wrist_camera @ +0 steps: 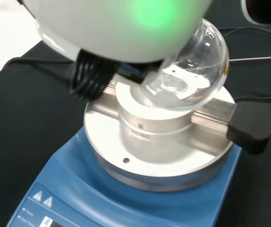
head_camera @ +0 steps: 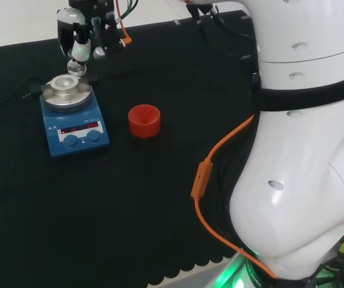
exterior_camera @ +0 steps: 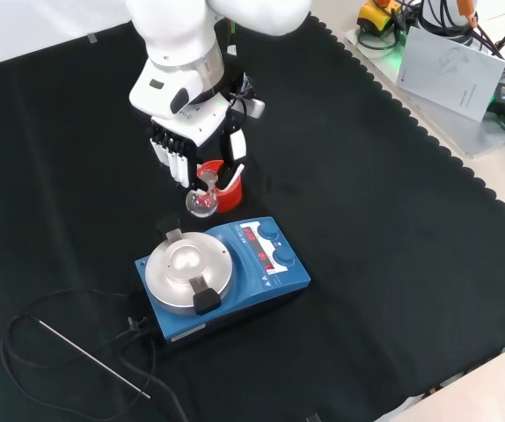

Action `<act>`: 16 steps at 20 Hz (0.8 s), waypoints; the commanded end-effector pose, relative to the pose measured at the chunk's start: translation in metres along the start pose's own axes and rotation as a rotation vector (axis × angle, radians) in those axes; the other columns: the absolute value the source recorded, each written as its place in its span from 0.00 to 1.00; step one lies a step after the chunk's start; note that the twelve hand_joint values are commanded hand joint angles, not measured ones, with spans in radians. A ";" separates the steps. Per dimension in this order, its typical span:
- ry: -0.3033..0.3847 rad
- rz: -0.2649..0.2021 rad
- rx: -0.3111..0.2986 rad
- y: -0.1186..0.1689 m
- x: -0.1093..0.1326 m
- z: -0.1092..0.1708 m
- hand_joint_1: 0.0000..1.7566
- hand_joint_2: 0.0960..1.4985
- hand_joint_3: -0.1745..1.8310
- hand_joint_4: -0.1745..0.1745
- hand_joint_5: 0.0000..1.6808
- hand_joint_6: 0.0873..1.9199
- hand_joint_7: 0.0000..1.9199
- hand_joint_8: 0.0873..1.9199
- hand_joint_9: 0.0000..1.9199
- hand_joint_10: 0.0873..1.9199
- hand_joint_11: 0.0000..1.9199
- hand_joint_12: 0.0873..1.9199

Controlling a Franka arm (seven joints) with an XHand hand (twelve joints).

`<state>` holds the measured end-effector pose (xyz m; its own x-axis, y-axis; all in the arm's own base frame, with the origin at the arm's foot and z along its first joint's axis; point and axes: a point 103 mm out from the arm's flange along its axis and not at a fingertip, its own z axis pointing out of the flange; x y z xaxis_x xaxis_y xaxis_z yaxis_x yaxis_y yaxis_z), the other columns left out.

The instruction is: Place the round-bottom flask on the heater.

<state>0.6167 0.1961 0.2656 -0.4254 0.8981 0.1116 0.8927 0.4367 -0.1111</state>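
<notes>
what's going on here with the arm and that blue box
The robot's hand holds a clear round-bottom flask by its neck, its fingers curled around it. The flask hangs in the air close to the blue heater and has not yet been set into the heater's round metal block. A red ribbed stand sits on the black cloth near the heater.

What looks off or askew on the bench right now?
Nothing is spilled or broken. The round-bottom flask hangs in the hand, not yet seated in the heater block. The red stand sits upright on the cloth. A thin probe rod lies loose beside the heater's cable.
</notes>
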 end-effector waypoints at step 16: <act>0.012 -0.027 0.024 0.029 0.014 0.012 0.76 0.27 0.57 0.00 0.76 0.38 0.70 0.37 0.91 0.17 0.79 0.33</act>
<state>0.6310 0.2157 0.2571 -0.4434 0.8881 0.1210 0.8810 0.4567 -0.1234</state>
